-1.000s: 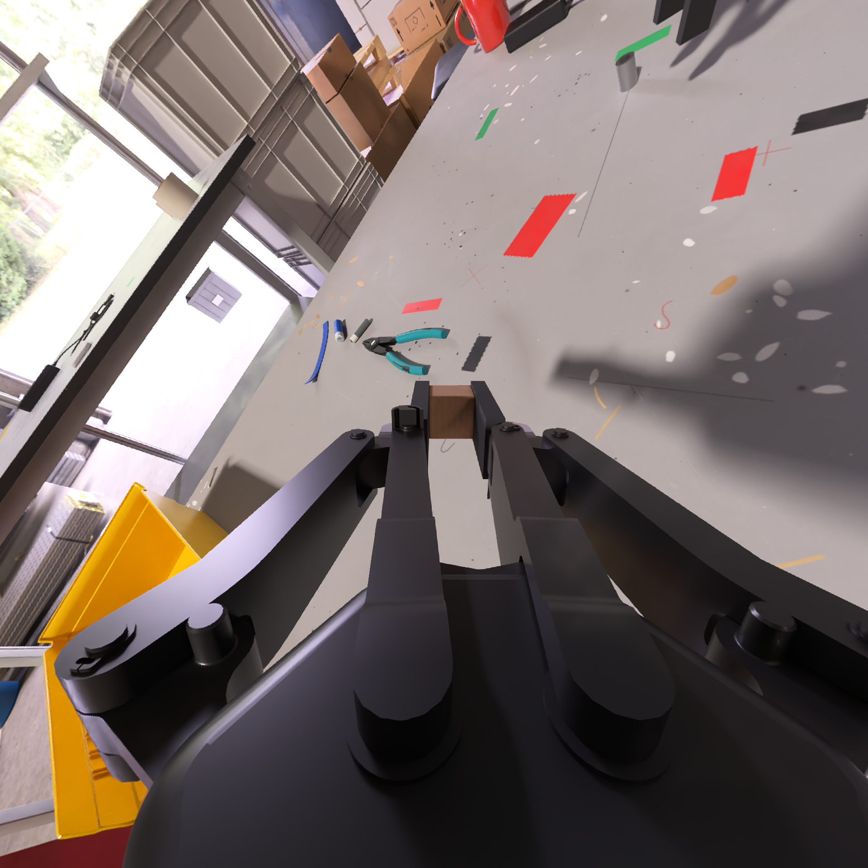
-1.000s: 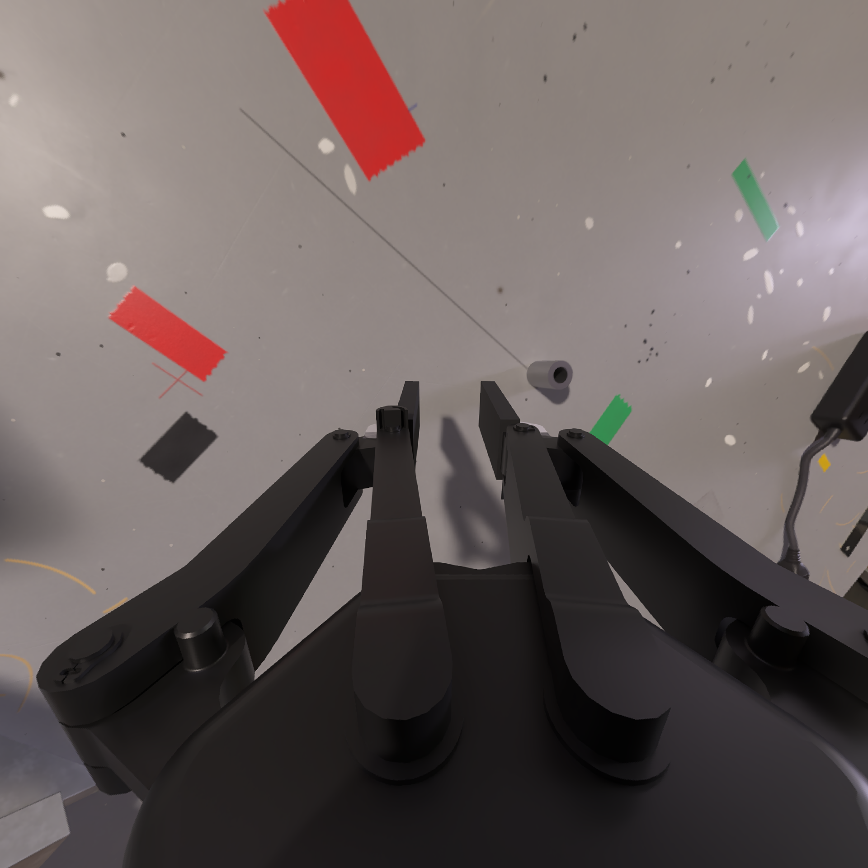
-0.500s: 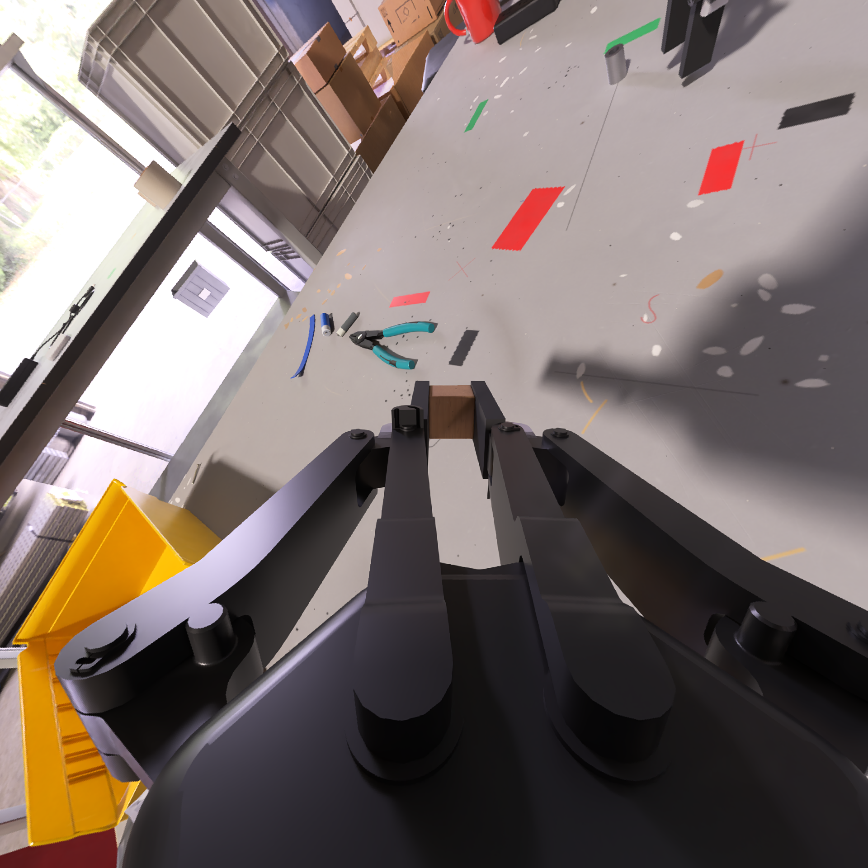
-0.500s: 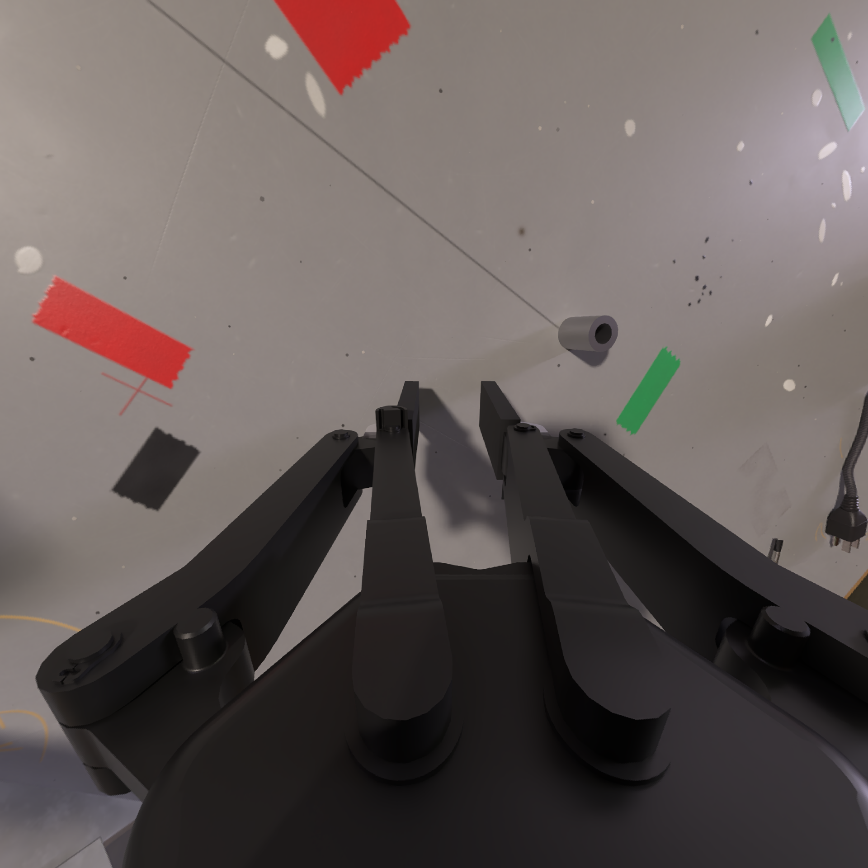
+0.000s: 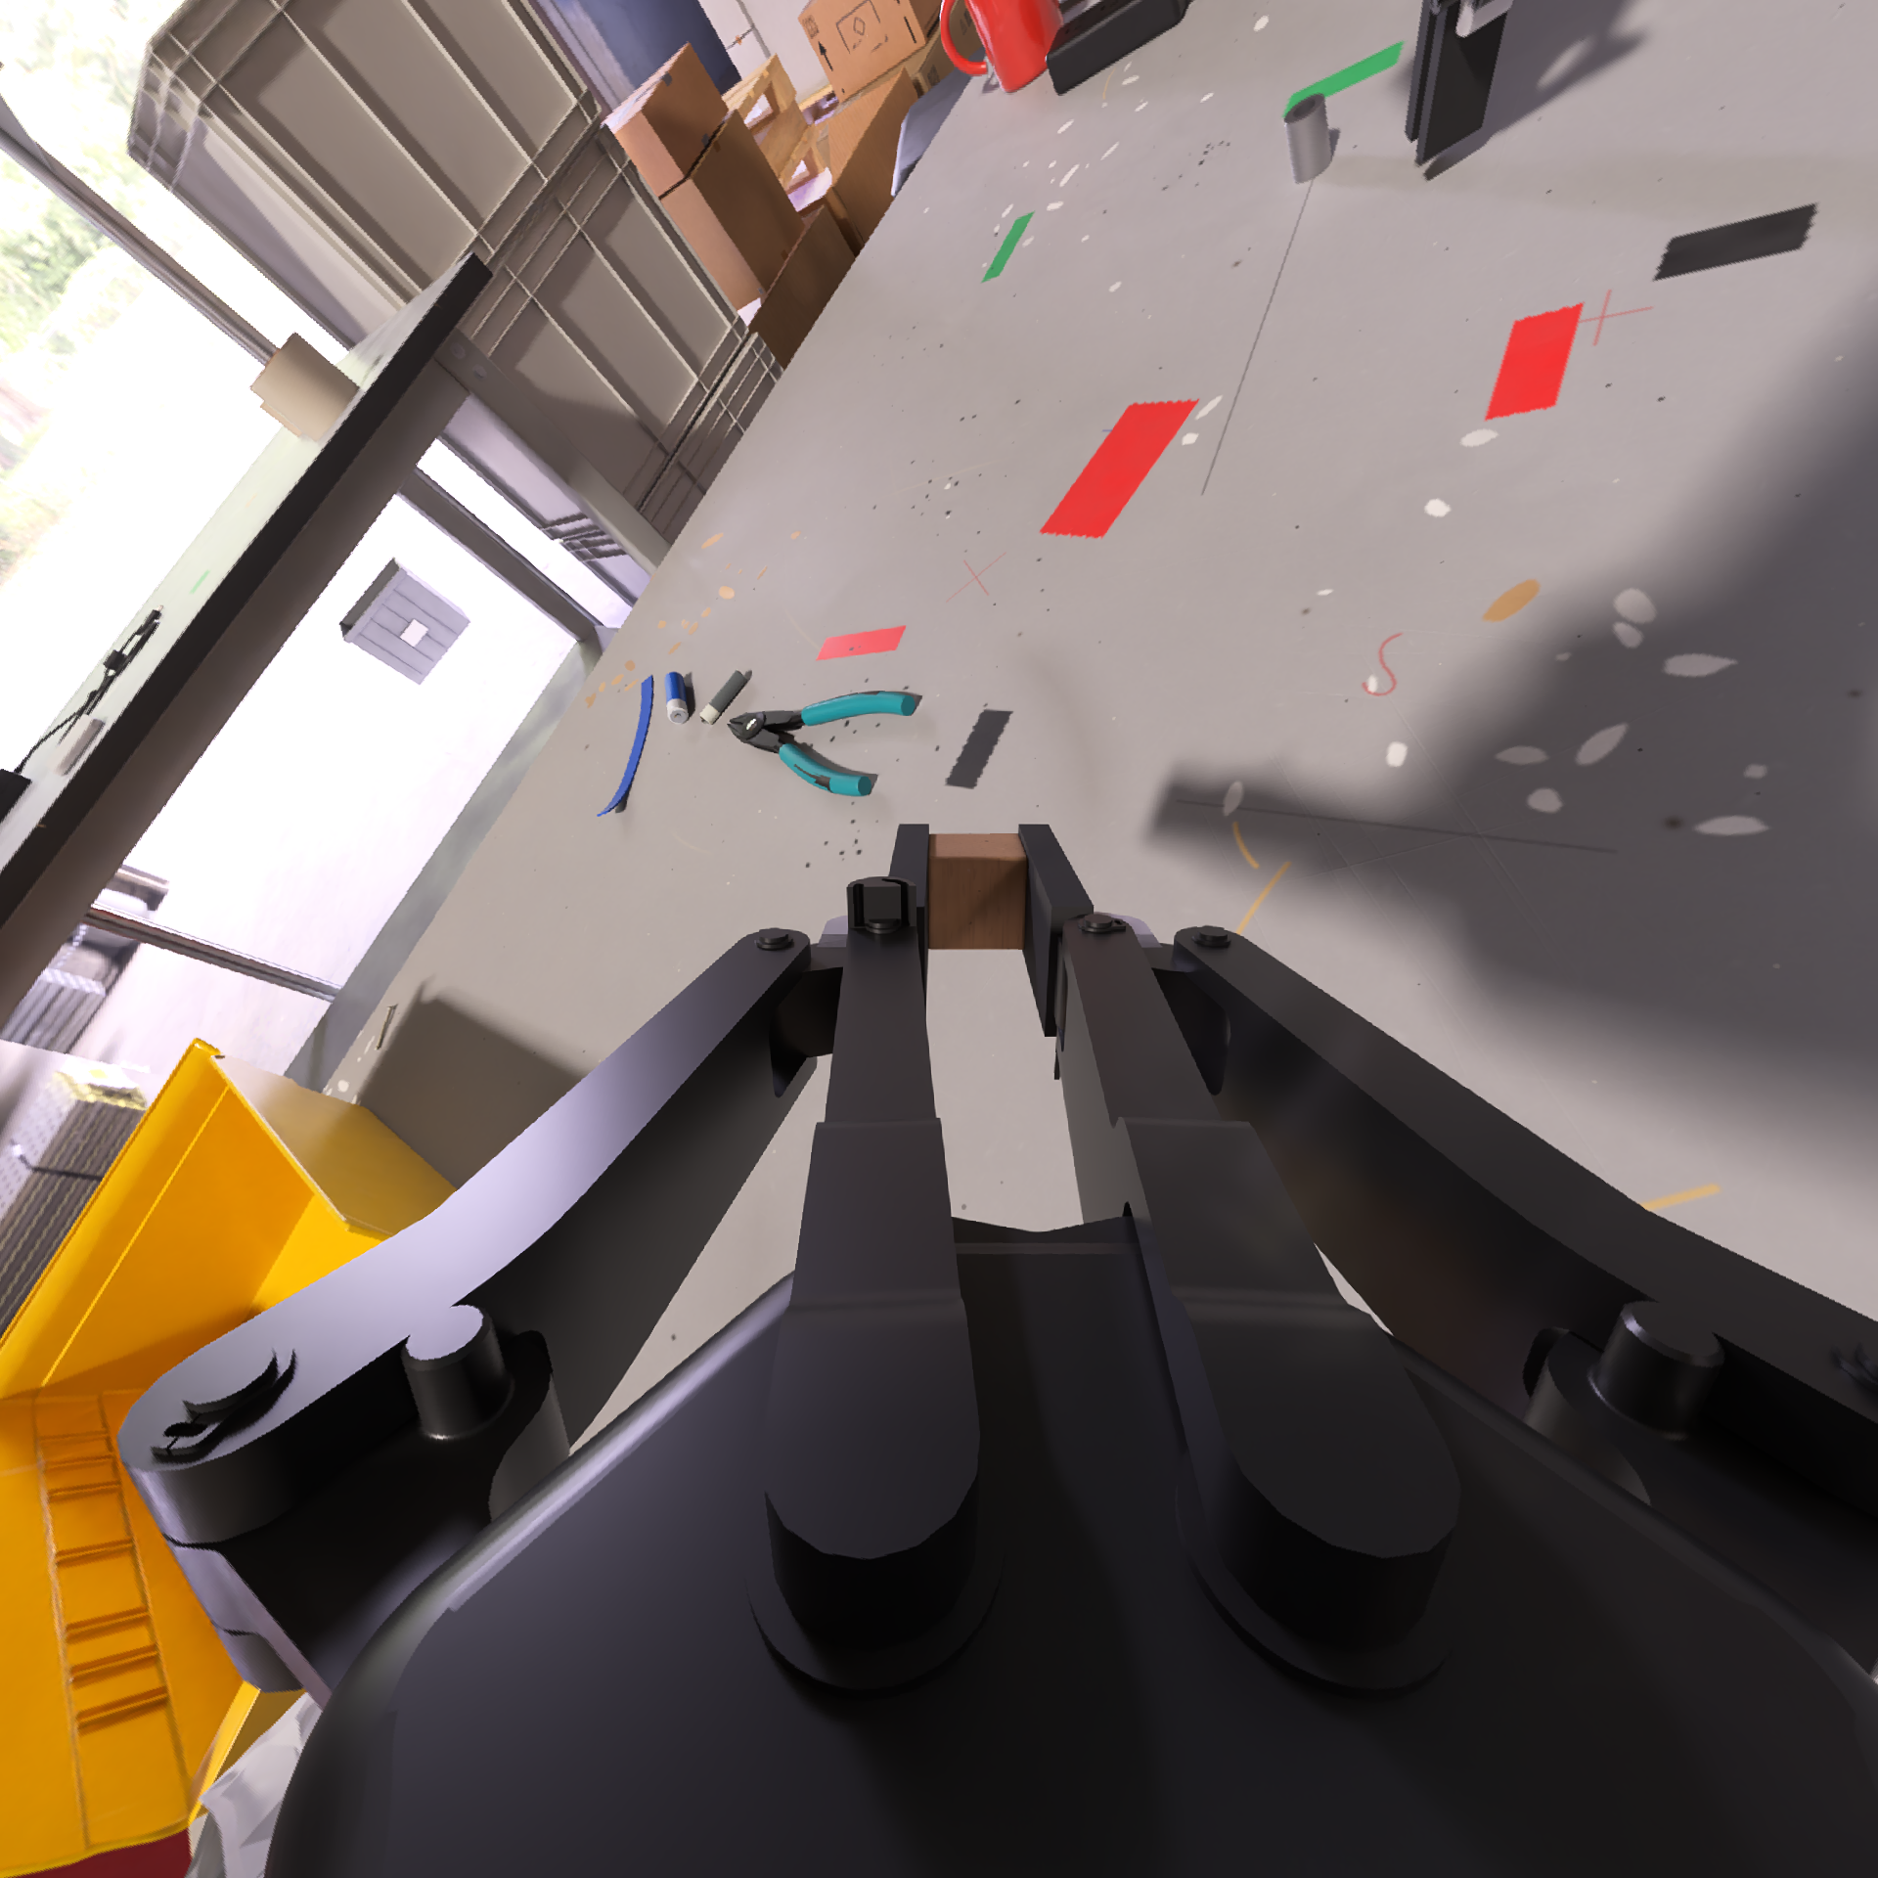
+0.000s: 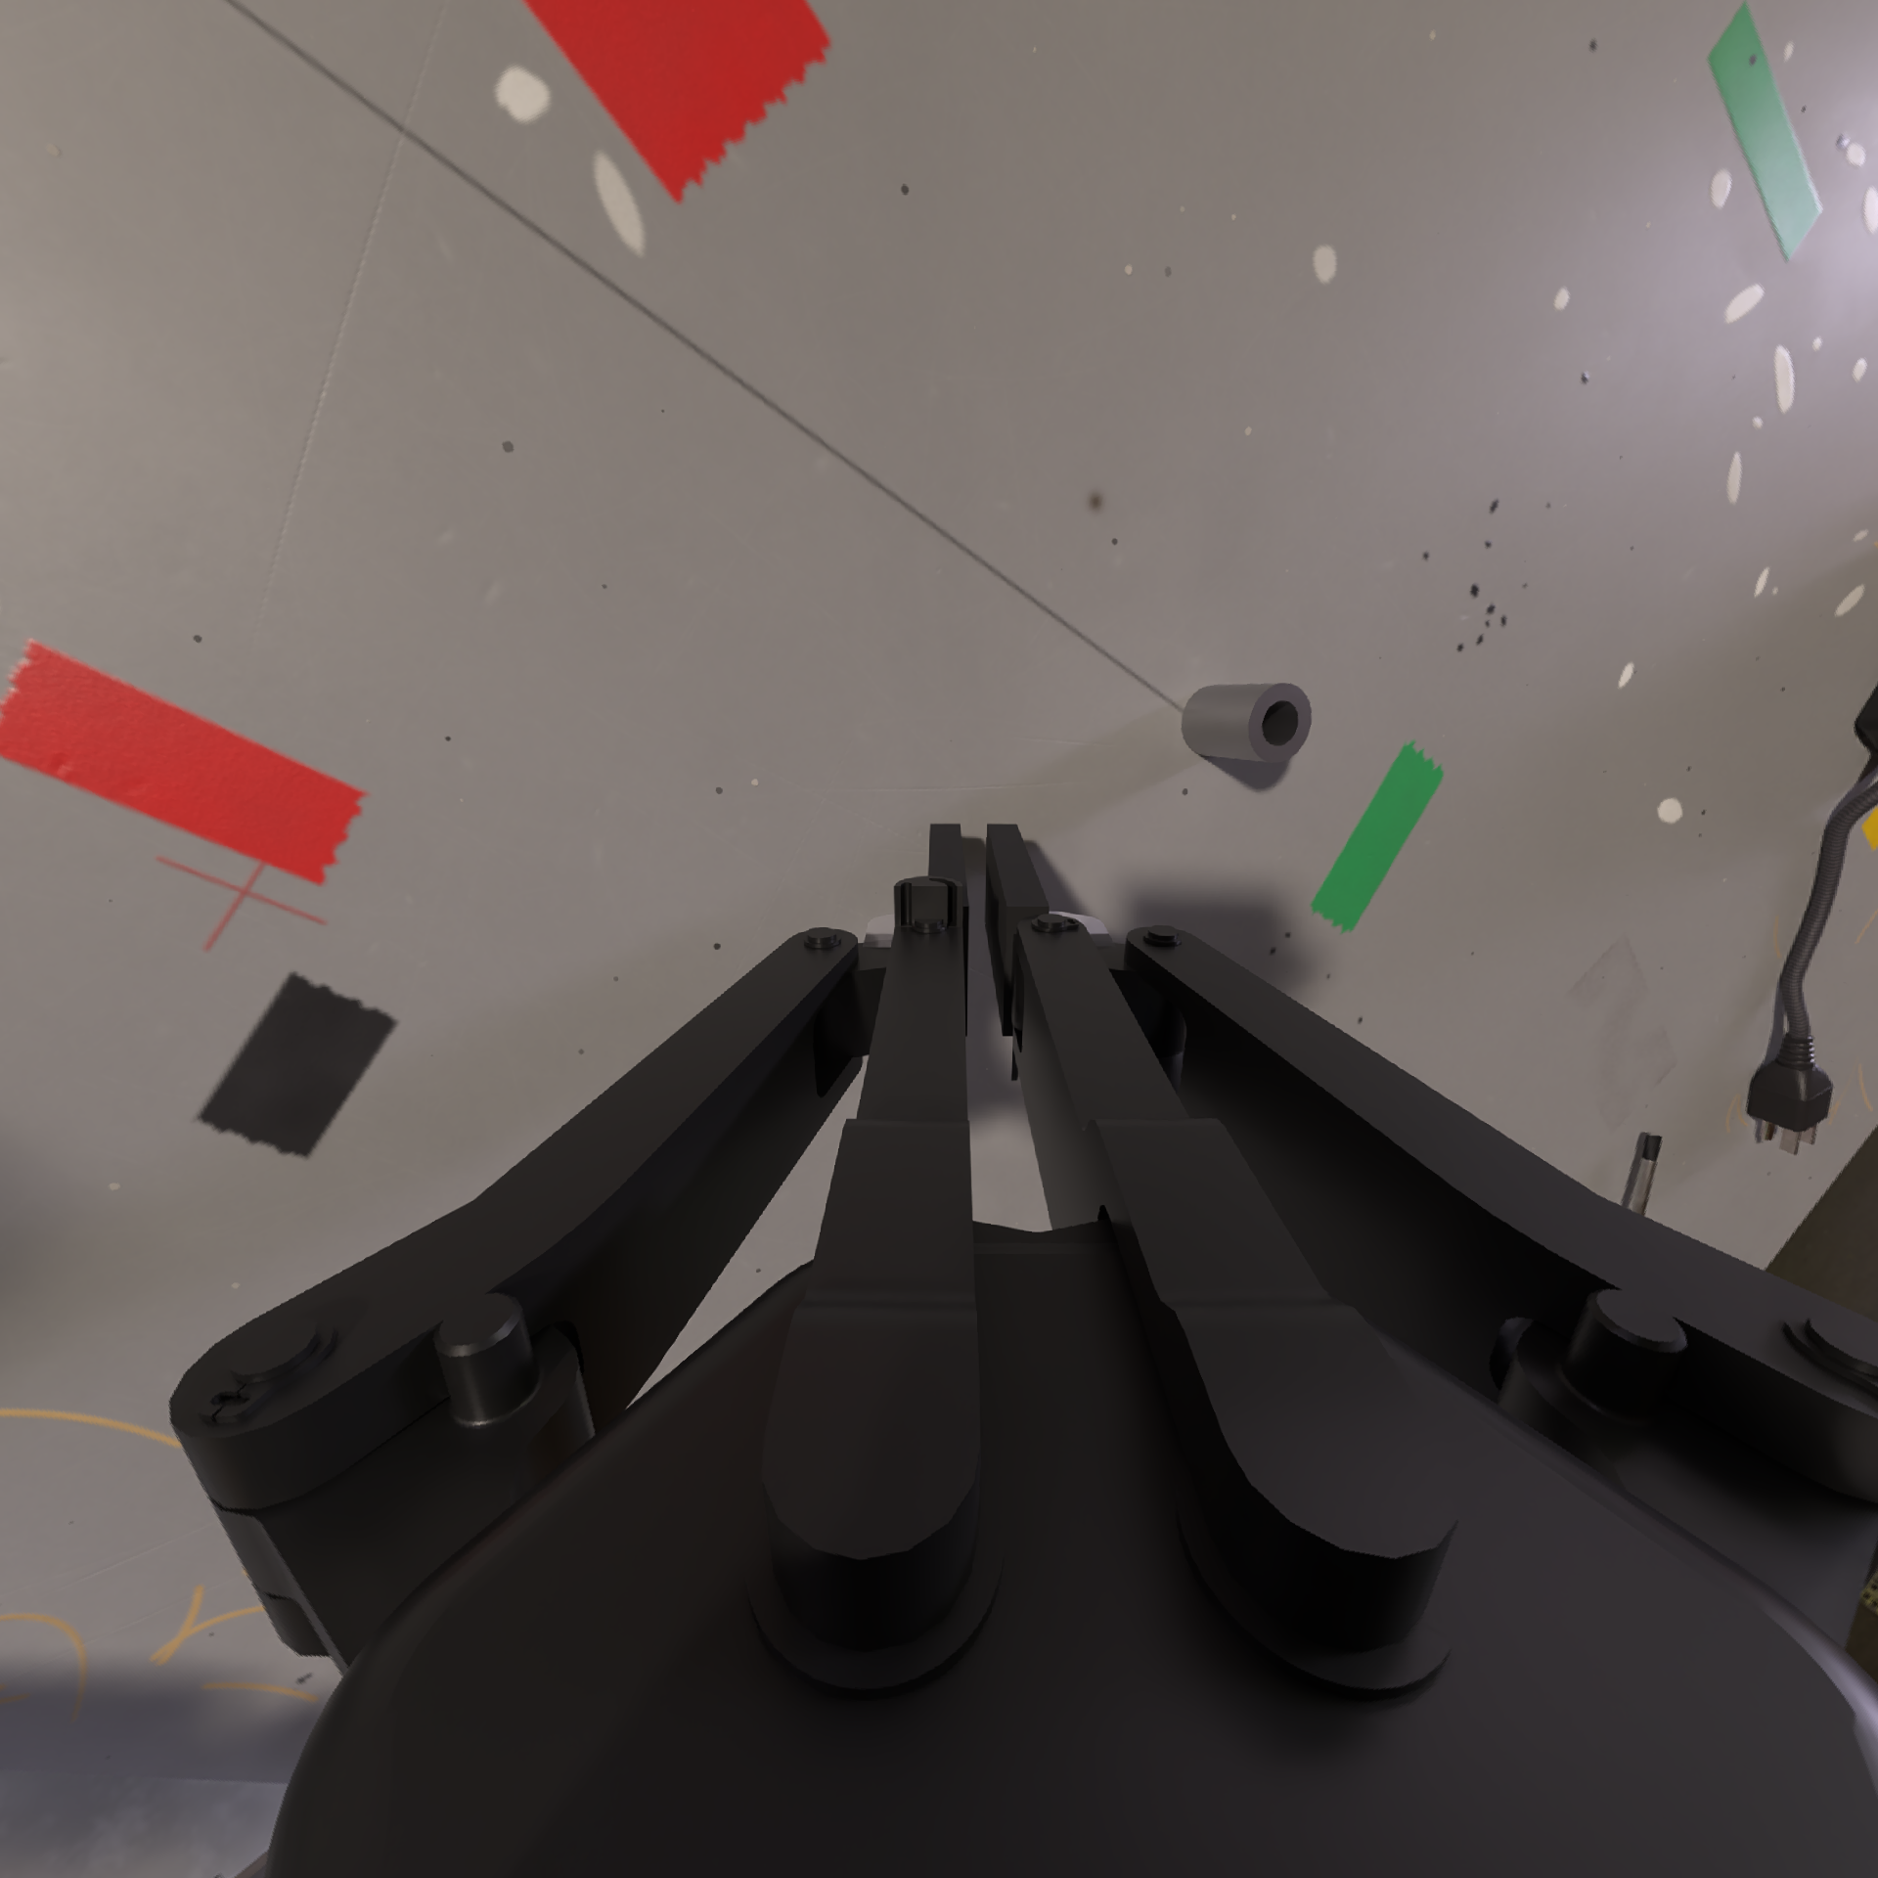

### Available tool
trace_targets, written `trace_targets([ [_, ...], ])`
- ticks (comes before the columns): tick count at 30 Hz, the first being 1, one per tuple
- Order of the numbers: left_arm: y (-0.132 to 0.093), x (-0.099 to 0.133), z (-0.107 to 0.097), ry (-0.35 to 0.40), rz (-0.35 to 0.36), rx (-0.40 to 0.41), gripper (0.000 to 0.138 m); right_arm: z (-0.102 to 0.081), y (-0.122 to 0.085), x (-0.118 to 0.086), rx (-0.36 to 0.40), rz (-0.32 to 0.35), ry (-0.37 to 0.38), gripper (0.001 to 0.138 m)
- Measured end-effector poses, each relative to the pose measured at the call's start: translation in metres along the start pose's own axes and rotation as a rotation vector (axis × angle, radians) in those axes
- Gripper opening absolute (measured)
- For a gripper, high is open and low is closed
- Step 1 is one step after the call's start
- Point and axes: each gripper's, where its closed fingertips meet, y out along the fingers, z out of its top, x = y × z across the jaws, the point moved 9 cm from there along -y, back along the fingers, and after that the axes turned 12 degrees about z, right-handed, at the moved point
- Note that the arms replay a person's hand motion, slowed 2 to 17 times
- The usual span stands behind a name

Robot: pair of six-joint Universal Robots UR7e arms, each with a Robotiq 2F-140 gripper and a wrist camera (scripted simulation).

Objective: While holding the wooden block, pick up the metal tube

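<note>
My left gripper (image 5: pixel 976 874) is shut on the brown wooden block (image 5: pixel 976 889) and holds it above the grey table. The short grey metal tube (image 6: pixel 1245 734) stands on the table, up and to the right of my right gripper (image 6: pixel 976 864), apart from it. My right gripper is shut and empty, its two fingertips almost touching. In the left wrist view the tube (image 5: pixel 1309 140) stands far off at the top, with the right gripper (image 5: pixel 1453 81) to its right.
Teal pliers (image 5: pixel 823 734), a blue strip (image 5: pixel 632 747) and small cylinders lie ahead of the left gripper. A yellow bin (image 5: pixel 152 1372) is at the lower left. A red mug (image 5: pixel 1001 41) and boxes stand far off. A power plug and cable (image 6: pixel 1794 1057) lie at the right.
My right gripper has shut from open without taking anything. It has come closer to the table, and the tube now looks larger. The left gripper keeps hold of the block.
</note>
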Motion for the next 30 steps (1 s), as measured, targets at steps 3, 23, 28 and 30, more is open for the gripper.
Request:
trace_targets([
  [3, 0.002, 0.002, -0.001, 0.001, -0.006, 0.0, 0.023, 0.0, 0.0, 0.001, 0.005, 0.005, 0.007, 0.007],
  [23, 0.012, 0.015, -0.005, 0.007, -0.038, 0.005, 0.023, -0.006, -0.008, 0.01, 0.123, -0.025, 0.045, 0.003],
  [28, 0.014, 0.017, -0.007, 0.006, -0.044, 0.003, 0.023, -0.005, -0.014, 0.011, 0.159, -0.057, 0.045, 0.003],
  [30, 0.015, 0.018, -0.007, 0.007, -0.046, 0.002, 0.023, -0.005, -0.017, 0.012, 0.178, -0.069, 0.048, 0.003],
])
